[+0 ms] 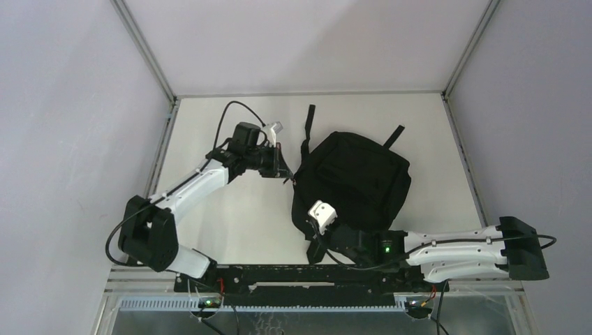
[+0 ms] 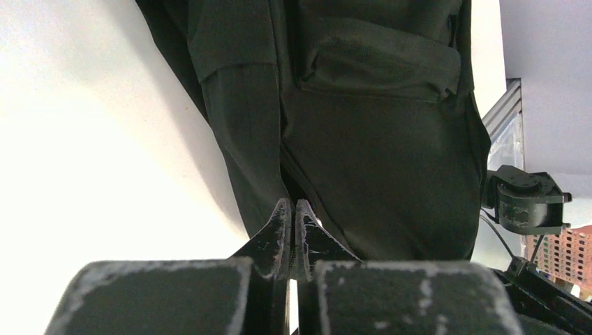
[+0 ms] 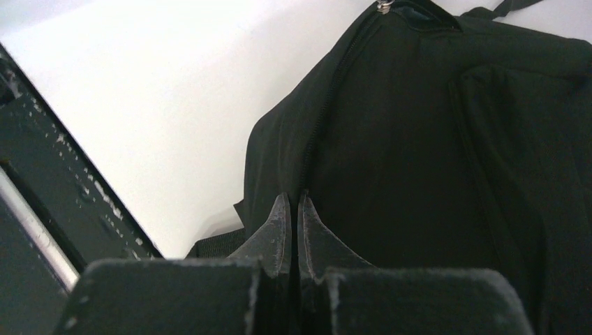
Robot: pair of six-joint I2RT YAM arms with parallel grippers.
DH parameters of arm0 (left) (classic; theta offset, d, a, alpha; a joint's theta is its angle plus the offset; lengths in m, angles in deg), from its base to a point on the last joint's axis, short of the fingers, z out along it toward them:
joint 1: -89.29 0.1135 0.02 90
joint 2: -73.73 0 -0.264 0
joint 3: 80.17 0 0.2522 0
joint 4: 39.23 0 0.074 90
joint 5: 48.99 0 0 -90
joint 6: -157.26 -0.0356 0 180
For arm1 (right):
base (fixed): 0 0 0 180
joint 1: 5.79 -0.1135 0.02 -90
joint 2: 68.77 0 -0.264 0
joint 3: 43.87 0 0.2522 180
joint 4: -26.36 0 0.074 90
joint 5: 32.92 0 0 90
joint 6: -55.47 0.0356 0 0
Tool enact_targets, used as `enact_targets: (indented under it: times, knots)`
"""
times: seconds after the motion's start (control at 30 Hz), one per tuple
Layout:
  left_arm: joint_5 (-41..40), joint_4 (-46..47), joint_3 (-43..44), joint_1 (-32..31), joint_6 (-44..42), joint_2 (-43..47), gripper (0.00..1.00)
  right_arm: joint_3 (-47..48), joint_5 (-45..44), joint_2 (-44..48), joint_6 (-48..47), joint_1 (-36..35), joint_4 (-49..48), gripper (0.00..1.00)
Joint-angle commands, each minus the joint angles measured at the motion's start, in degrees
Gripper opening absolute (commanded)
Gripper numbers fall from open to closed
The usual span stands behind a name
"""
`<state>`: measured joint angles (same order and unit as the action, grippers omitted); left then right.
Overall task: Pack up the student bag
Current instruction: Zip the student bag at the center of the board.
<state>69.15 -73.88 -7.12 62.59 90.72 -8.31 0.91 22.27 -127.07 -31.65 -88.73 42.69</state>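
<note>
The student bag [image 1: 356, 178] is a large floppy black backpack lying at mid-table, with its straps pointing to the far side. My left gripper [image 1: 285, 172] is at the bag's left edge. In the left wrist view it [image 2: 293, 204] is shut, its tips pinching the bag's zipper pull. My right gripper [image 1: 313, 227] is at the bag's near left corner. In the right wrist view it [image 3: 292, 199] is shut on the fabric along the bag's [image 3: 433, 139] zipper line. The zipper pull [image 3: 383, 7] sits at the far end. No pink tag shows.
Two black straps [image 1: 309, 118] [image 1: 393, 136] lie on the white table beyond the bag. The black mounting rail [image 3: 42, 202] runs along the near edge. The right arm's base [image 2: 523, 199] shows past the bag in the left wrist view. Frame posts stand at the far corners.
</note>
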Motion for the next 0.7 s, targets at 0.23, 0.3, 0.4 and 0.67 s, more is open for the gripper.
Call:
enact_targets:
  times: [0.23, 0.3, 0.4, 0.67]
  knots:
    - [-1.79, 3.29, 12.22, 1.65, -2.92, -8.12, 0.0, -0.79, -1.42, 2.69, 5.58, -8.23, 7.68, 0.0]
    - [-0.66, 3.29, 14.3, 1.57, -2.85, -10.5, 0.0, -0.79, -1.81, 2.63, 5.98, -9.77, 8.4, 0.0]
    - [2.06, 3.72, 16.93, 1.33, -3.6, -14.03, 0.0, -0.79, -2.2, 2.71, 6.41, -11.58, 9.87, 0.0]
    - [3.48, 4.2, 22.27, 1.21, -4.39, -20.53, 0.0, -1.91, -1.12, 5.03, 6.89, -13.57, 10.58, 0.0]
